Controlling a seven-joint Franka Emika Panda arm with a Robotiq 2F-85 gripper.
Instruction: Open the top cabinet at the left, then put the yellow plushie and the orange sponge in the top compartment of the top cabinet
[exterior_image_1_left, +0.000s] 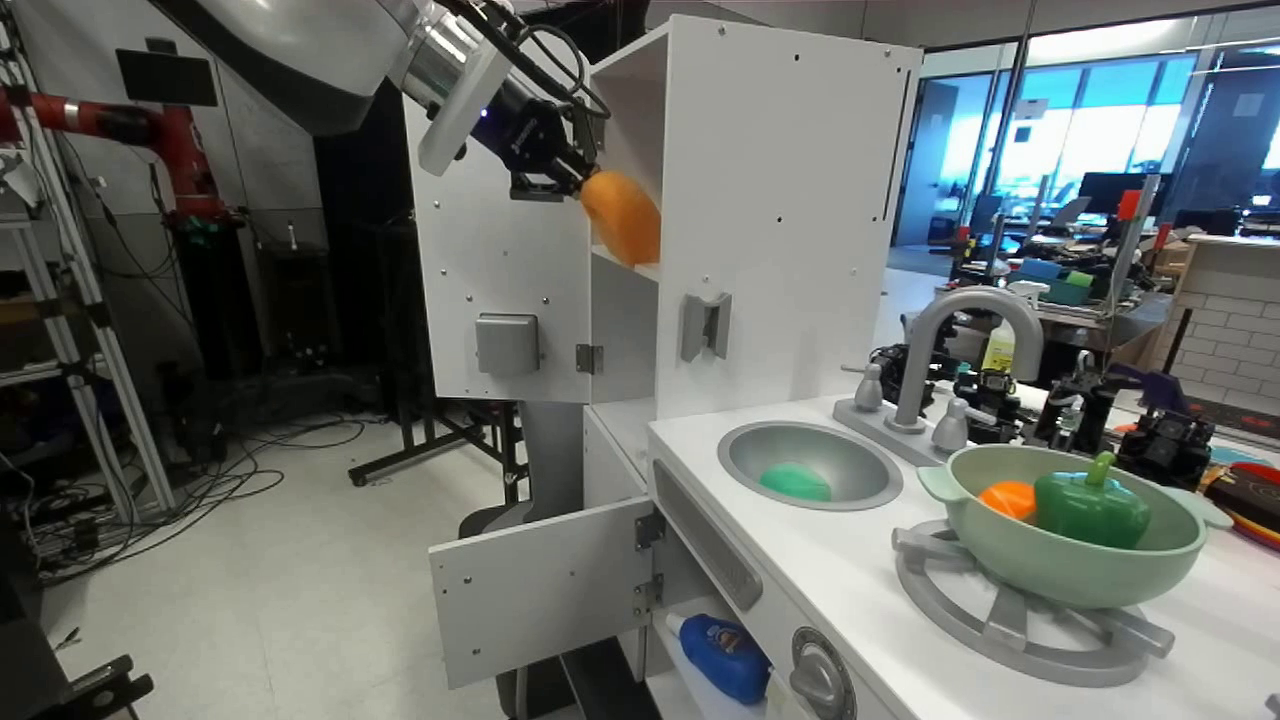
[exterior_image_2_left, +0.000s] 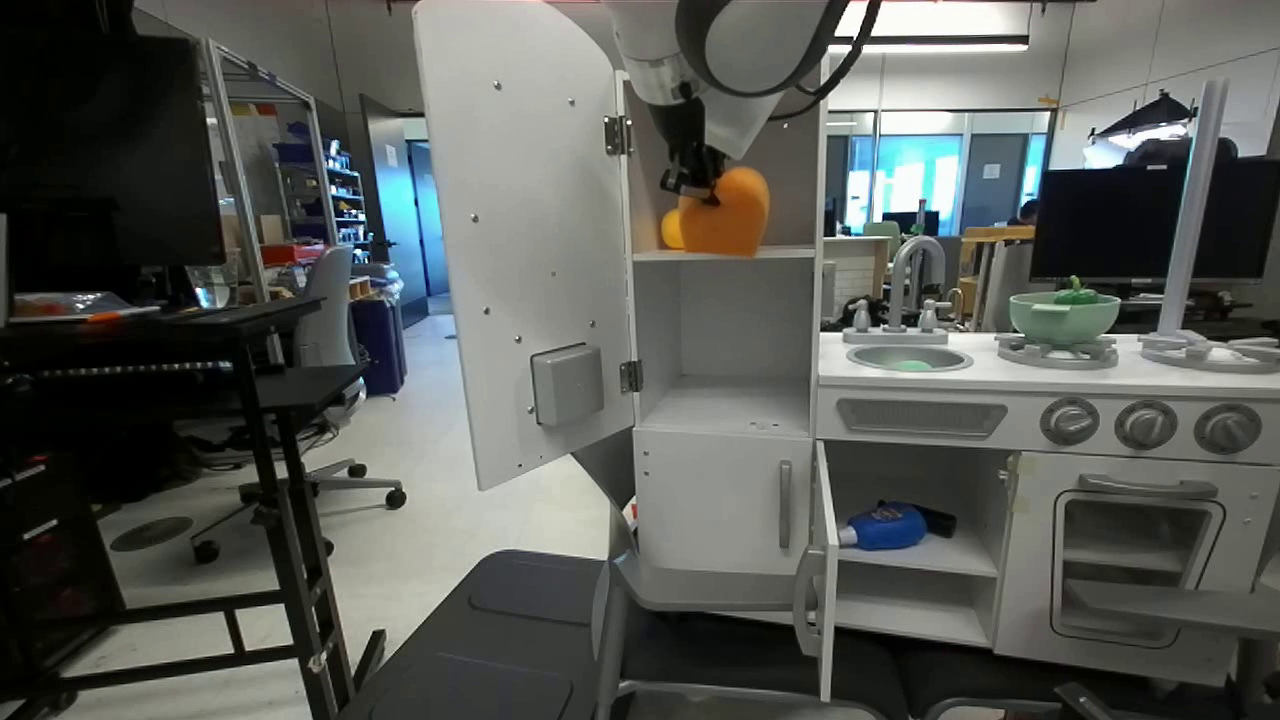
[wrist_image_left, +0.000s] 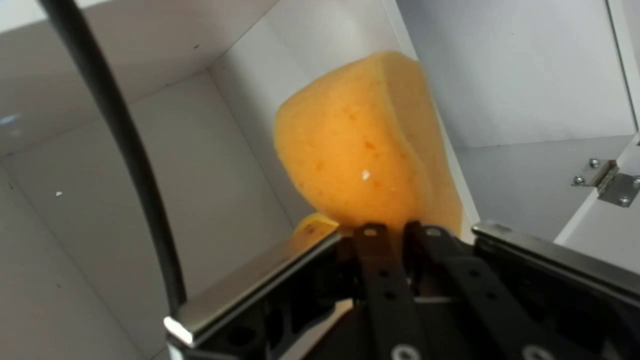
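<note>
Gripper (wrist_image_left: 395, 232) is clamped on the sponge (wrist_image_left: 350, 145), tips close tog w/ a bit of orange pinched btwn them in wrist view. Sponge is at the mouth of the top comp (exterior_image_2_left: 795, 160), leaning a bit, lower end right by the front edge of the shelf (exterior_image_2_left: 790, 253); can't tell if its weight is on it. Plushie (exterior_image_2_left: 671, 229) is in the same comp, on the shelf just beside the sponge & partly hidden by it; can't tell if the 2 touch. In wrist view only a bit of plushie shows, next to sponge & gripper. Arm (exterior_image_1_left: 300, 55) reaches in from above. Top cab (exterior_image_1_left: 790, 150) has its door (exterior_image_2_left: 530, 250) wide open in both ext views, w/ a grey block (exterior_image_2_left: 568, 385) on the inner face.

Low door (exterior_image_1_left: 545, 590) is open too, w/ blue bottle (exterior_image_2_left: 888, 527) lying on the upper level behind it. Green toy (exterior_image_1_left: 797, 482) is in the sink (exterior_image_1_left: 735, 450), faucet (exterior_image_1_left: 925, 340) behind. Green pan (exterior_image_1_left: 1080, 570) sits on a burner (exterior_image_1_left: 1005, 625) on the counter (exterior_image_1_left: 830, 560), w/ pepper (exterior_image_1_left: 1092, 510) & small orange piece (exterior_image_1_left: 1007, 498) inside. Three knobs (exterior_image_2_left: 1146, 425) on the front. In an ext view a red arm (exterior_image_1_left: 187, 150) stands in the bkgd, well apart from the cab
</note>
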